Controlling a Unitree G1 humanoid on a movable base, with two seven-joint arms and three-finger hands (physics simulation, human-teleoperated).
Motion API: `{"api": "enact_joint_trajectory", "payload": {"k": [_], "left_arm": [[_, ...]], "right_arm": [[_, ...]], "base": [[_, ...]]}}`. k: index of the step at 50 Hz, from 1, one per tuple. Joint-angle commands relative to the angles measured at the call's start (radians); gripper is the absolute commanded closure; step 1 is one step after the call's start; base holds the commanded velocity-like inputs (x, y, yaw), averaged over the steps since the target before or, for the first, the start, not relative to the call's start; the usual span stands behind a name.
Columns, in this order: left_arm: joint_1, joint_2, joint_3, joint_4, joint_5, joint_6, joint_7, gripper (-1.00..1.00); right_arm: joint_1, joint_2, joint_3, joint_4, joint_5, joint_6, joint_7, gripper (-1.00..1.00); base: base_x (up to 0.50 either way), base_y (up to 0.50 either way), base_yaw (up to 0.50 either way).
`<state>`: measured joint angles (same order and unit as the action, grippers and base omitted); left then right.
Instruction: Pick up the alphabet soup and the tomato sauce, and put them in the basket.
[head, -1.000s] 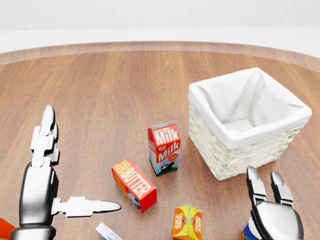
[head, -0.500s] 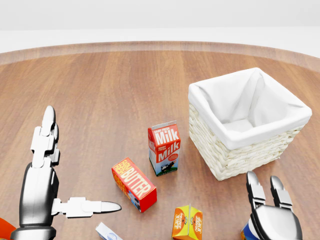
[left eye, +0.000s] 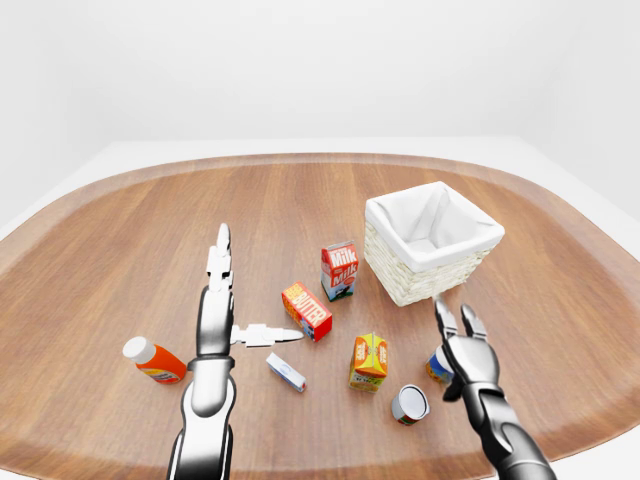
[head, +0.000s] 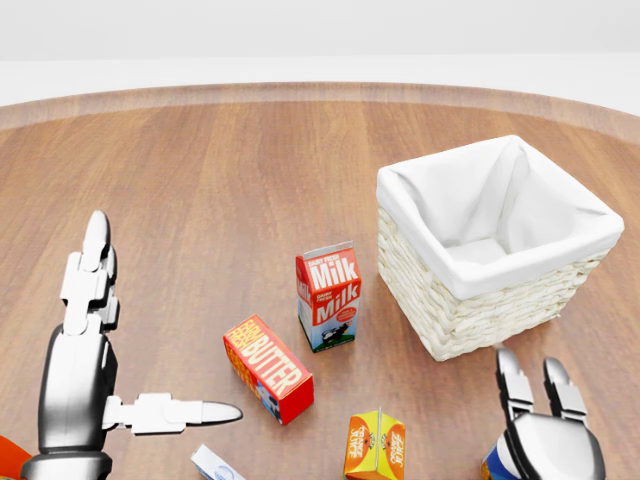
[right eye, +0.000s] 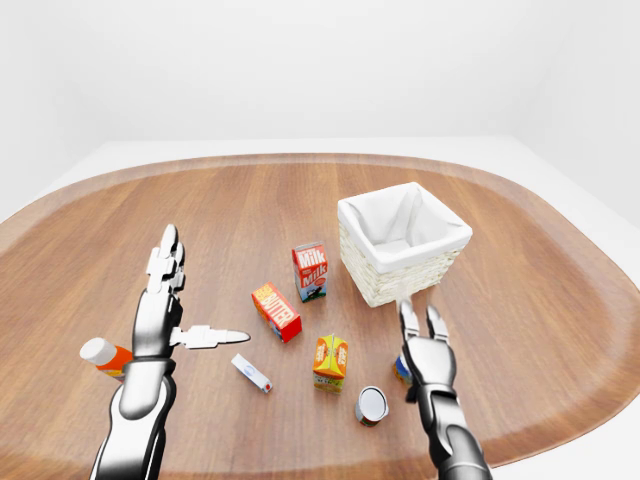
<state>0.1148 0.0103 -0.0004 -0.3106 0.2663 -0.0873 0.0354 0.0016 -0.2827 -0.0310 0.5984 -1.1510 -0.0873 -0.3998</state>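
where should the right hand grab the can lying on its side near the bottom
Grip the can across its curved wall, coming down from above. It lies on its side on the table with a flat end facing the camera, so the round sides are what the fingers can close on. The open right hand hovers just to its right.

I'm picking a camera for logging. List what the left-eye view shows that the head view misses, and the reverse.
Left-eye only: the can lying on its side, the whole orange bottle with white cap, and the table's full edge. Head only: nothing extra, just a closer look at the basket's weave and lining. Both: milk carton, butter box, orange carton, small white box, left hand and right hand, both open, the right over a partly hidden can.
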Motion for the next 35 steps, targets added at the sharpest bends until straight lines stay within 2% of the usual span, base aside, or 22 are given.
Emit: {"api": "enact_joint_trajectory", "payload": {"k": [1, 12, 20, 21, 22, 23, 35], "left_arm": [[-0.004, 0.003, 0.002, -0.002, 0.004, 0.0, -0.002, -1.0], [-0.001, 0.003, 0.0, -0.012, 0.007, 0.0, -0.005, -1.0], [0.002, 0.004, 0.0, -0.008, 0.006, 0.0, -0.005, -1.0], [0.002, 0.004, 0.0, -0.011, 0.006, 0.0, -0.006, -1.0], [0.002, 0.003, 0.0, -0.014, 0.006, 0.0, -0.007, -1.0], [0.003, 0.003, 0.0, -0.015, 0.006, 0.0, -0.007, -1.0], [0.001, 0.003, -0.001, -0.006, 0.009, 0.0, -0.005, -1.0]], "right_arm": [[-0.044, -0.017, 0.008, 0.091, 0.015, 0.0, -0.033, -1.0], [-0.079, -0.022, 0.03, 0.174, 0.021, 0.0, -0.077, -1.0], [-0.063, -0.018, 0.034, 0.139, 0.025, 0.0, -0.064, -1.0], [-0.058, -0.017, 0.034, 0.131, 0.024, 0.0, -0.062, -0.87], [-0.056, -0.016, 0.033, 0.126, 0.026, 0.0, -0.06, 0.5], [-0.054, -0.015, 0.032, 0.123, 0.026, 0.0, -0.059, 1.0], [-0.031, -0.009, 0.027, 0.08, 0.03, 0.0, -0.033, 1.0]], "base": [[0.0, 0.0, 0.0], [0.0, 0.0, 0.0], [0.0, 0.0, 0.0], [0.0, 0.0, 0.0], [0.0, 0.0, 0.0], [0.0, 0.0, 0.0], [0.0, 0.0, 0.0]]}}
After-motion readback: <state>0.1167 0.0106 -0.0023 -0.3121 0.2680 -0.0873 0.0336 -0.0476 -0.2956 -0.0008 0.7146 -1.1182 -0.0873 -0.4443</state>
